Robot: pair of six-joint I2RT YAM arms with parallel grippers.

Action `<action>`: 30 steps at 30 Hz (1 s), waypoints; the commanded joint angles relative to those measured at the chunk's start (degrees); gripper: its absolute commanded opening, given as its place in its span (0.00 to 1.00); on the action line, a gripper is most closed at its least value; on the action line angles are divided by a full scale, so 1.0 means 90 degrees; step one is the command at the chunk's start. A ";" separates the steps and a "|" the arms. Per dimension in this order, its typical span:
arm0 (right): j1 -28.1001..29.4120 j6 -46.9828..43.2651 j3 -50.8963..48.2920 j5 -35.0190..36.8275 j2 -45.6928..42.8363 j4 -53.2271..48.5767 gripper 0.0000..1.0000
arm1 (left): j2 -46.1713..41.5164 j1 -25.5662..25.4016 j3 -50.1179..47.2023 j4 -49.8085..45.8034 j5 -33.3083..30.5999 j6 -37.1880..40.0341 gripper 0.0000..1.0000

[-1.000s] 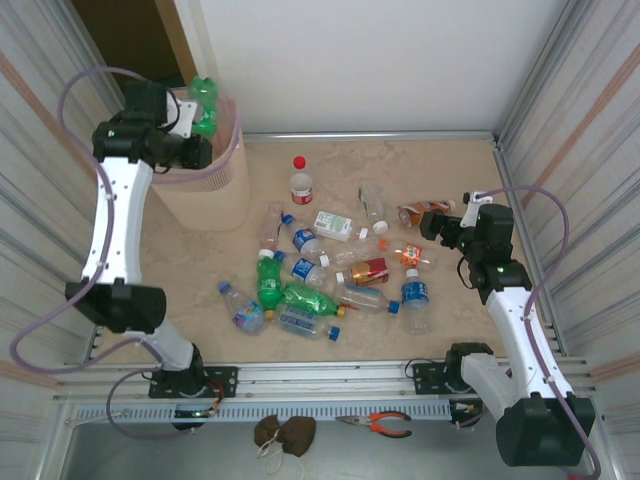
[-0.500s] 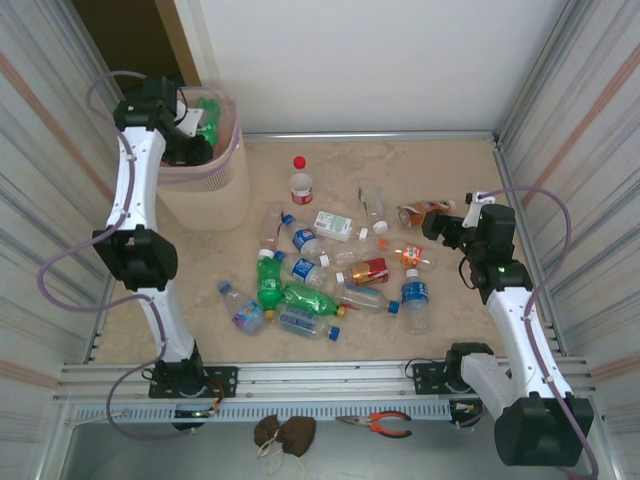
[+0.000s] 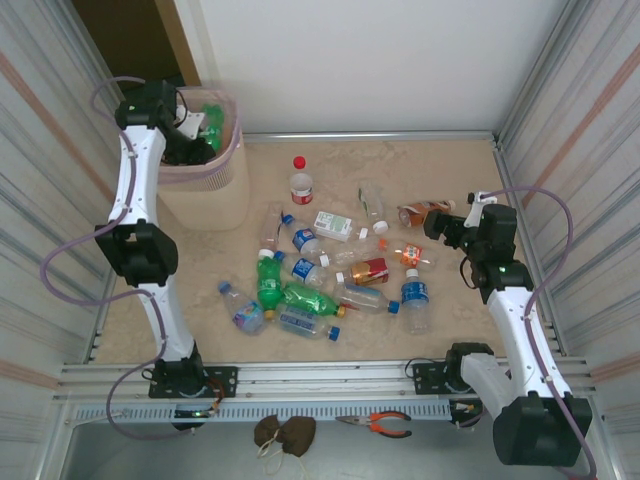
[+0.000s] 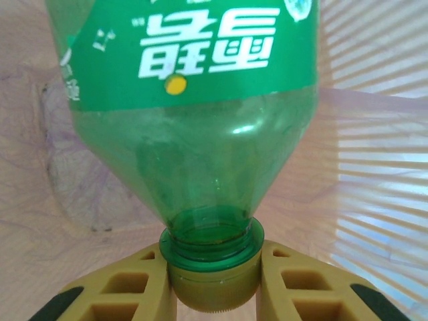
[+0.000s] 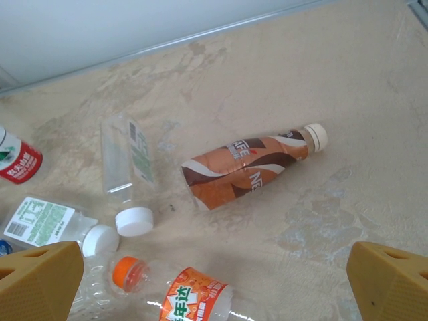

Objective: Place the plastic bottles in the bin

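Plastic bottles (image 3: 270, 285) lie scattered on the beige table (image 3: 450, 170), some clear, some green, several crushed. The left gripper (image 4: 212, 284) is clamped on the cap of a green bottle (image 4: 194, 147), whose base is cut off in the wrist view. It is held in the mouth of the pink bin (image 3: 215, 195), against the wrinkled translucent liner (image 4: 40, 167). The right gripper (image 3: 437, 224) hangs with its jaws wide apart above a brown bottle (image 5: 247, 164).

A green bottle (image 4: 194, 134) with a yellow cap is at the mouth of the pink bin (image 3: 205, 205), its cap pinched by the left gripper (image 4: 212, 291). The bin stands upright at the far left. Many other bottles (image 3: 305, 298) lie on the floor nearby, and a red-capped bottle (image 3: 301, 182) stands up.
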 commanded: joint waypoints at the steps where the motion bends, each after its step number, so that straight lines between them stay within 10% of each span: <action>1: -0.0068 0.0141 0.0013 -0.0008 -0.0006 0.0090 1.00 | 0.0702 0.0016 -0.0358 0.0247 -0.0476 0.0056 0.13; 30: -0.0112 0.0168 -0.0006 -0.0077 0.0100 0.0131 1.00 | -0.0100 0.0253 0.0201 0.0901 -0.1008 -0.0506 0.12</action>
